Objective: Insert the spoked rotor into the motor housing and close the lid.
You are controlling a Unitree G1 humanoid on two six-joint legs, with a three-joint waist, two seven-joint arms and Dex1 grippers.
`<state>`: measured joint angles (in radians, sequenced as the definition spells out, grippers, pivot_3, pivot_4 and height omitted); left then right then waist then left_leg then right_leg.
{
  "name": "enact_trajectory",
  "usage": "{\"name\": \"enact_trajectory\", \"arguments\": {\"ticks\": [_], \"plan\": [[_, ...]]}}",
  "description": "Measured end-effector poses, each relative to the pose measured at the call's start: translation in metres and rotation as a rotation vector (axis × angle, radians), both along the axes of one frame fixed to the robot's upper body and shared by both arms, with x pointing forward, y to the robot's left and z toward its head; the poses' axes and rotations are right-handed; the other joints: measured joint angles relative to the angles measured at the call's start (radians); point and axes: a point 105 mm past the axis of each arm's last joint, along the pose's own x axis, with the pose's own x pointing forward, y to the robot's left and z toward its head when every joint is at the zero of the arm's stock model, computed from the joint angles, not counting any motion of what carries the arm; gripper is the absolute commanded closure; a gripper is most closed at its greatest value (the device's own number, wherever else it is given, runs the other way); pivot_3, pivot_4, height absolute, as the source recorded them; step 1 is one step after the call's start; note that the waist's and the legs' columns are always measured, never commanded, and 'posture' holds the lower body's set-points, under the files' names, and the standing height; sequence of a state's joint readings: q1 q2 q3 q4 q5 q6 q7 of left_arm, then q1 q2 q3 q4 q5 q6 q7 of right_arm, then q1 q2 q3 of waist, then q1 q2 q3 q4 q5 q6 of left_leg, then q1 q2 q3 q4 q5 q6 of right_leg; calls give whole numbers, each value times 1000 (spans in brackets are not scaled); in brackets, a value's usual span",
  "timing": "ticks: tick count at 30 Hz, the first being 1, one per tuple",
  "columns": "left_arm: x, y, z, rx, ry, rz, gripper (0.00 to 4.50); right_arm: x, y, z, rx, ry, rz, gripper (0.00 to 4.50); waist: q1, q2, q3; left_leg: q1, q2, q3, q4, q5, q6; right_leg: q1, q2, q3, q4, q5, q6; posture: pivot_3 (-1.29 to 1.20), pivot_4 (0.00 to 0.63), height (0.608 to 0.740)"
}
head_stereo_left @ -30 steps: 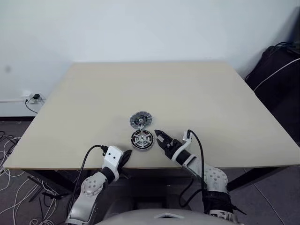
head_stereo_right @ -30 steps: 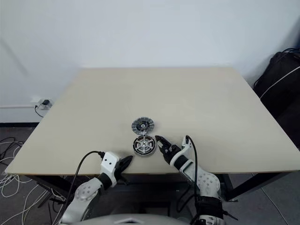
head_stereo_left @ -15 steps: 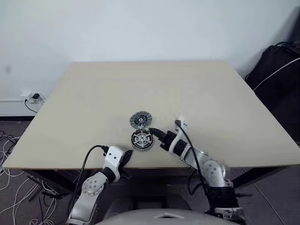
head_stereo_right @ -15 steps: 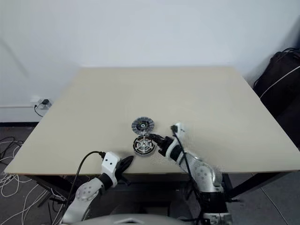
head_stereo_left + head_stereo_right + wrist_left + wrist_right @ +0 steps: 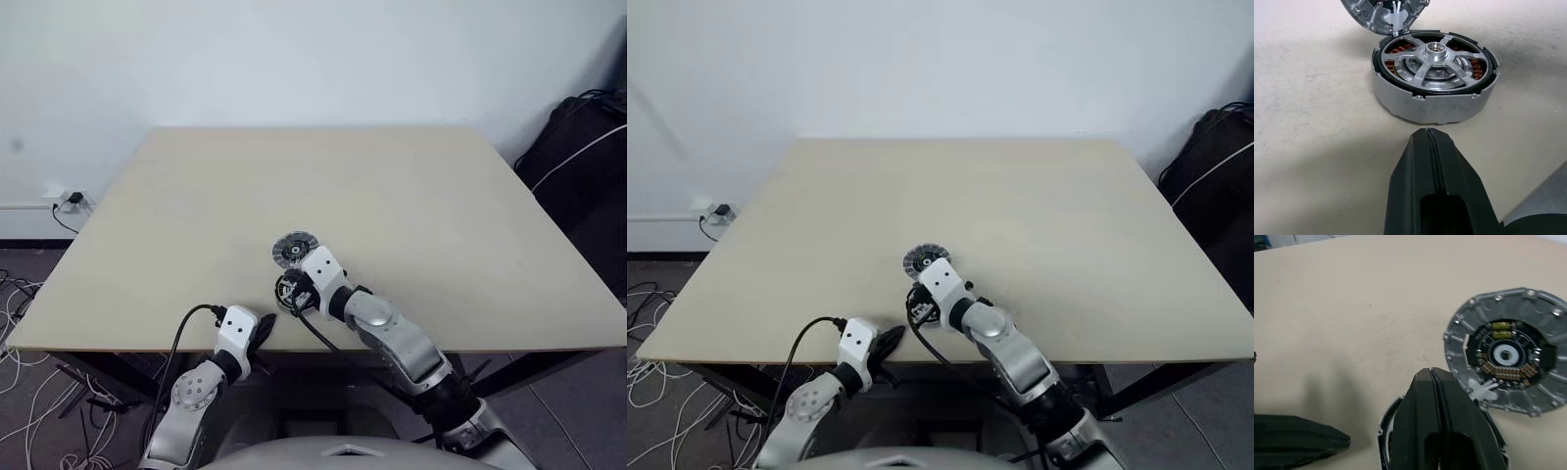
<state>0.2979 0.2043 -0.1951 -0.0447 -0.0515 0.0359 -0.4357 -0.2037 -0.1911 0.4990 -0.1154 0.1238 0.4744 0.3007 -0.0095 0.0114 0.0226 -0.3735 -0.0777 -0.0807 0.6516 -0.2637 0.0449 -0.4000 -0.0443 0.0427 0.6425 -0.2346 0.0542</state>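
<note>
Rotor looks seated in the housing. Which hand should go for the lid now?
Probably the right hand. It is shut and sits over the housing, right beside the lid lying flat on the table. The left hand, also shut, is at the near table edge, with the housing between it and the lid.

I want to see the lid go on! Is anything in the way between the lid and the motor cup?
Only the robot's own right gripper, shut, which hangs over the motor housing. The lid lies right beside the housing on the table, nothing else between them. The spoked rotor already sits inside.
</note>
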Motion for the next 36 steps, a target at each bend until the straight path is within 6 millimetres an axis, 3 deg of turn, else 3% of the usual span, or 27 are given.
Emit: {"name": "enact_trajectory", "arguments": {"ticks": [7,12,18,24,32,36], "plan": [[0,0,0,-1,1,0,4500,7,3,-14,5,72,-31,4465,-1,0,0,1,0,0,0,0,0,0,0,0,1,1,-1,0,0,740],[0,0,0,1,0,1,4500,13,-6,-42,-49,170,-72,4465,-1,0,0,2,0,0,0,0,0,1,1,-2,1,3,-5,0,0,740],[1,0,3,1,-9,5,4500,17,-8,-45,-75,183,-72,4465,-1,1,-1,8,0,0,-1,0,-1,7,0,-2,1,-1,-1,0,0,740],[1,0,3,3,-9,12,4500,13,-22,-34,-111,144,33,4465,-1,0,0,8,0,0,0,0,-1,7,0,-2,1,0,0,0,0,740],[2,-3,3,-3,-15,3,4500,11,-23,14,-249,-24,319,4465,1,0,1,8,0,0,0,0,0,7,0,-2,0,-1,0,0,0,740],[5,-4,0,-6,-16,4,4500,3,-29,16,-369,-31,444,3568,6,-3,3,7,0,0,0,0,0,7,0,-3,0,0,0,0,0,740]]}}
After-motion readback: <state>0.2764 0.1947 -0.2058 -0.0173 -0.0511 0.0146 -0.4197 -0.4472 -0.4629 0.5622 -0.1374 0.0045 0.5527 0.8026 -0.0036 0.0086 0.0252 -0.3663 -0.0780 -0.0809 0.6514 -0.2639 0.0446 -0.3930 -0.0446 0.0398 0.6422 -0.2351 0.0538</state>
